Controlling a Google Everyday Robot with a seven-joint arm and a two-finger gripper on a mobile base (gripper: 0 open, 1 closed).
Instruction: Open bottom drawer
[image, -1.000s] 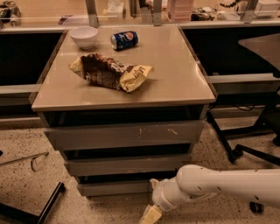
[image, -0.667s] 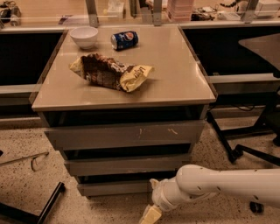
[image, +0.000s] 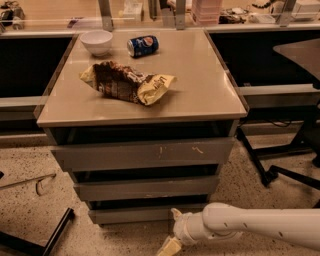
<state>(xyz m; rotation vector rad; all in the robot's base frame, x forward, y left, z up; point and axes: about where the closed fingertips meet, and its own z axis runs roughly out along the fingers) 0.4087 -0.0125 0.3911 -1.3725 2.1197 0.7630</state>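
Gripper (image: 172, 231) sits low beneath the desk's (image: 200, 90) front edge, just beside the bottom drawer (image: 131, 214), which looks closed. Fingers spread, holding nothing; probably placed to catch the handleless front.

Office or lab break area. At center, a gray drawer cabinet (image: 145, 155) with a beige top stands on a speckled floor (image: 30, 215). Snacks lie on top: a white bowl (image: 96, 41), a blue soda can (image: 143, 45) and a crumpled chip bag (image: 125, 82). A glass partition (image: 60, 12) runs along 12 o'clock. A rolling chair base (image: 280, 172) sits at 3 o'clock. The robot's gripper (image: 172, 231) hovers at 6 o'clock, fingers apart.
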